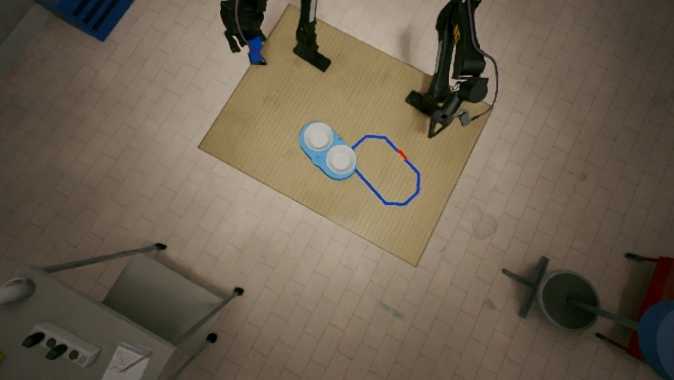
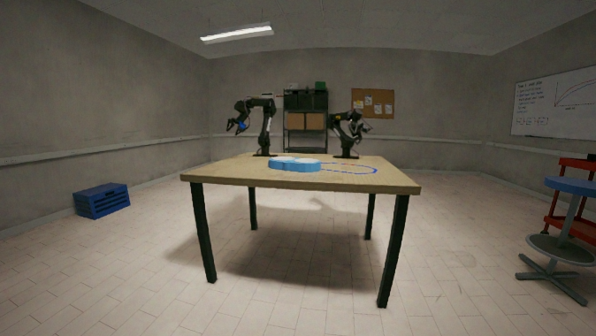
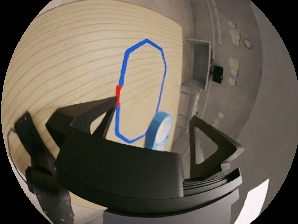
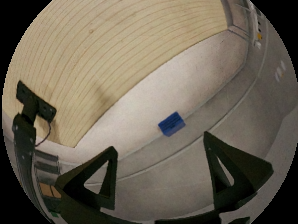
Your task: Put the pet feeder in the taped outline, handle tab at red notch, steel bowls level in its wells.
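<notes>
The light blue pet feeder [image 1: 327,150] lies on the wooden table [image 1: 345,130], just left of the blue taped outline [image 1: 387,170] and touching its near end. Both steel bowls [image 1: 317,135] [image 1: 341,158] sit in its wells. The outline's red notch [image 1: 402,154] is on the side facing the left arm. My left gripper [image 1: 440,125] hangs open and empty above the table's edge near the outline. Its wrist view shows the outline [image 3: 141,90] and a sliver of the feeder [image 3: 160,129]. My right gripper [image 1: 245,50] is open, empty and raised beyond the table's far corner.
A blue crate [image 1: 90,15] stands on the floor near the right arm, and it also shows in the right wrist view [image 4: 172,123]. A grey desk [image 1: 75,325] and a stool [image 1: 570,300] stand on the floor away from the table.
</notes>
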Robot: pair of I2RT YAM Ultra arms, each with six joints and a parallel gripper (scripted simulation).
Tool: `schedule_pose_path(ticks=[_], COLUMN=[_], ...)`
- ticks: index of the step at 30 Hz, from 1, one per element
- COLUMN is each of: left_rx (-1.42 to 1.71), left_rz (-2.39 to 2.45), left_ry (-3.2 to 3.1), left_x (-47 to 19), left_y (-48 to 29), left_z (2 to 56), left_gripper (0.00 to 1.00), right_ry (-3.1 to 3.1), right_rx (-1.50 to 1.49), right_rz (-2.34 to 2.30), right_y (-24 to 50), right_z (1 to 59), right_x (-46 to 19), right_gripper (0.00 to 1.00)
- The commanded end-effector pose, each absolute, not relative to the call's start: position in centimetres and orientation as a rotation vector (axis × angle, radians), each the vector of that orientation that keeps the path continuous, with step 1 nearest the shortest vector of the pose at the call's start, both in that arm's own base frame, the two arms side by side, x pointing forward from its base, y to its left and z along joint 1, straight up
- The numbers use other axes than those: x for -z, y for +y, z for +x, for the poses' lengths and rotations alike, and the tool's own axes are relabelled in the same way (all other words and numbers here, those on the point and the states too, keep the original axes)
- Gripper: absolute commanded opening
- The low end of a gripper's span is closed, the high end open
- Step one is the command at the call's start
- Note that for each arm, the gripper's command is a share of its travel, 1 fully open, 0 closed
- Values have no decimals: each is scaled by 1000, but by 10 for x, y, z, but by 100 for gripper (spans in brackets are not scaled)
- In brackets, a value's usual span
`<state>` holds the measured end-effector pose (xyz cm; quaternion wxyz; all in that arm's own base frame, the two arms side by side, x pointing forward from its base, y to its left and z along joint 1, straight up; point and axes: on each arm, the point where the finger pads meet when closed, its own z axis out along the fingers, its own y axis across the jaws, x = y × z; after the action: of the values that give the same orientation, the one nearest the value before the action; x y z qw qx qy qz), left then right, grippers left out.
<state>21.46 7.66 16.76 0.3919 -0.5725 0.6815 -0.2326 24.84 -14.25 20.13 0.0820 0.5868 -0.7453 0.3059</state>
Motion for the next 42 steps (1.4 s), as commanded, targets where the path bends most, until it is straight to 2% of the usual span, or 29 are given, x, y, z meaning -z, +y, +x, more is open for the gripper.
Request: schedule_pose_path(ticks=[1, 18, 19, 35, 36, 42], left_rx=[591, 587, 587, 589, 581, 530], left_rz=[-1446, -1428, -1428, -1440, -1393, -1340], left_ry=[1726, 1719, 1719, 1724, 1738, 1868], left_x=[-170, -176, -176, -172, -184, -189], left_y=[77, 78, 78, 77, 78, 73], left_z=[216, 216, 216, 216, 224, 229], left_gripper=[100, 100, 0, 0, 0, 0], right_ry=[-2230, -2245, -2245, -2235, -2289, -2485], right_rx=[-927, -968, -968, -942, -1029, -1097], right_rz=[1751, 1738, 1738, 1745, 1742, 1639], right_y=[-143, -144, -144, -143, -139, -132], right_z=[249, 252, 252, 250, 258, 272], right_x=[-204, -212, -212, -207, -221, -213], right_gripper=[100, 100, 100, 100, 100, 100])
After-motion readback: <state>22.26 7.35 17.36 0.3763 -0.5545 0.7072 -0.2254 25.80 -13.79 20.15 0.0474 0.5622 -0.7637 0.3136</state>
